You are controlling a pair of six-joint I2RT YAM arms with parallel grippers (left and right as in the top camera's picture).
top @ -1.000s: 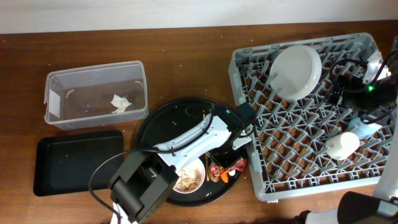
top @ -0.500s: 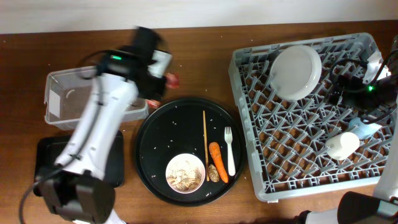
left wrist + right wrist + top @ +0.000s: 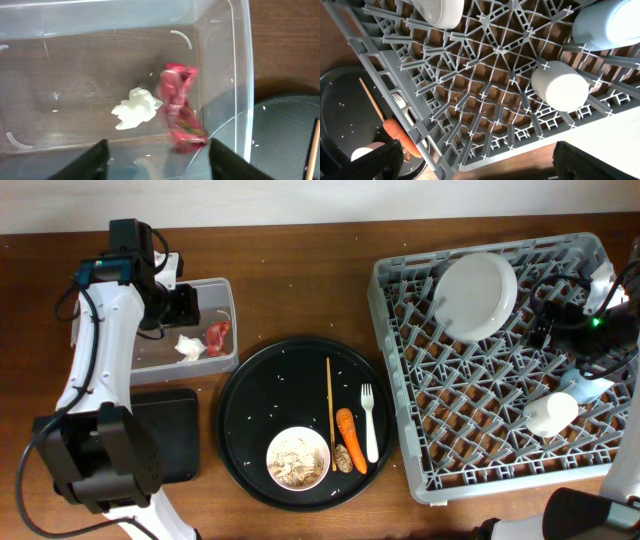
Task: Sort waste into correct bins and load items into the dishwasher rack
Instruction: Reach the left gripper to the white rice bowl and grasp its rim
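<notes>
Below, red wrapper in clear tub, apart from spread left fingers.

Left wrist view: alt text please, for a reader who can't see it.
A crumpled red wrapper and a white tissue wad sit side by side inside the clear tub, below the left gripper with its jaws open.

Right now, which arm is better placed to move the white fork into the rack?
Probably the right. The right gripper hangs open over the rack, and the white fork lies on the round tray beside it. The left gripper is over the clear tub.
</notes>
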